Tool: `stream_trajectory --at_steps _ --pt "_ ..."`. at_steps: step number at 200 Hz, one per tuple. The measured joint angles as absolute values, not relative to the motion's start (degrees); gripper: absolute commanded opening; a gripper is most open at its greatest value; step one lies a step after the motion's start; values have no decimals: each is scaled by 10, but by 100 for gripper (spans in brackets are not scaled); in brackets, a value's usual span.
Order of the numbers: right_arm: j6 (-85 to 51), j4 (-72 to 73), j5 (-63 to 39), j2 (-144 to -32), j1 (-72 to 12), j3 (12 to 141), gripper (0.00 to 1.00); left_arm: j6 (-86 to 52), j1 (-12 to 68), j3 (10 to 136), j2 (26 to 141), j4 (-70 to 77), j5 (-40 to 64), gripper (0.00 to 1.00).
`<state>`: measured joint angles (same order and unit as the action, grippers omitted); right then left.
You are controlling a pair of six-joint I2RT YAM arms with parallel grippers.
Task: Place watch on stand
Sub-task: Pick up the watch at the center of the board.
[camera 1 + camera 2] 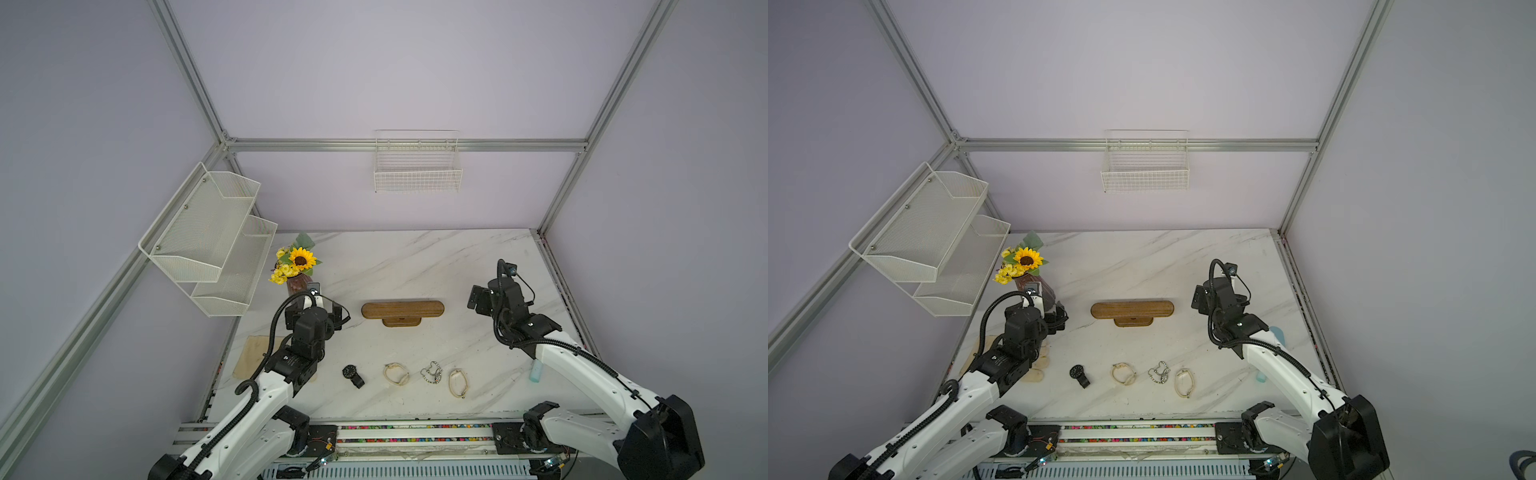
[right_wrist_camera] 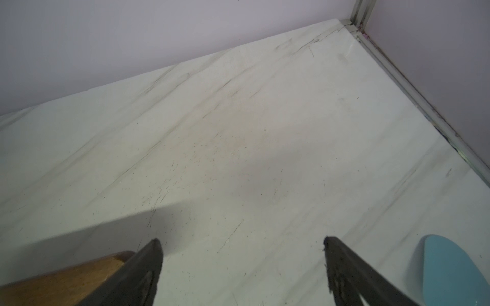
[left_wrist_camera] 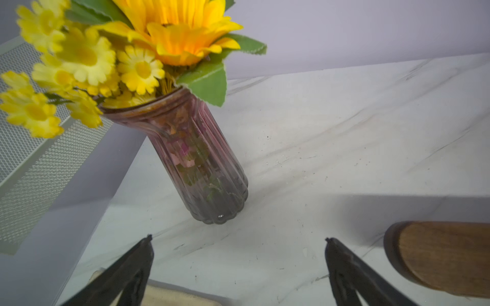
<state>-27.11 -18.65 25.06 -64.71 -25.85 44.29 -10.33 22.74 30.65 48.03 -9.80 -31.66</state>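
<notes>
- Colourful rail (image 1: 415, 432) runs along the front edge of the counter (image 1: 415, 266), with an arm rising from each end.
- Just past it, near the front edge, four wrist pieces lie in a row. The black watch (image 1: 353, 375) is at the left end, then come a cream bracelet (image 1: 395, 373), a chain bracelet (image 1: 431, 372) and a second cream one (image 1: 457, 383). Nothing touches the watch.
- To my eye the watch is light, with a hard case, a face that could scratch and a supple strap. The strap right beside the case looks the safest hold. Whether it is buckled is too small to tell.
- Left hand (image 3: 238, 238) hovers toward the left edge, fingers spread wide and empty. It is the nearer of the two to the watch.
- Right hand (image 2: 240, 239) hovers toward the right edge, equally wide and empty, with a pale blue object (image 2: 450, 270) beside it.
- Between them at mid-counter sits the stand (image 1: 402, 311), its bar bare. The rounded ends should let a closed strap slide on.
- Beyond, a vase (image 3: 201, 169) of flowers stands toward the far left corner, and a wire basket (image 1: 417, 174) hangs on the back wall.
</notes>
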Motion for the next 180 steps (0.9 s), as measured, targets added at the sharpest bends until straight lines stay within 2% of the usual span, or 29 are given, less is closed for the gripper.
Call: stream_trajectory --at_steps 19,106,145,180 --pt "-286 -224 251 -646 -296 446 97 -148 234 326 474 -142 -285 100" --pt "-345 -348 261 -683 -474 484 71 -245 323 327 498 -225 -191 100" --pt "-353 -388 253 -685 -495 506 59 -295 382 349 546 -257 -174 100" --pt "-358 -409 244 -685 -501 506 58 -304 399 376 554 -263 -138 100"
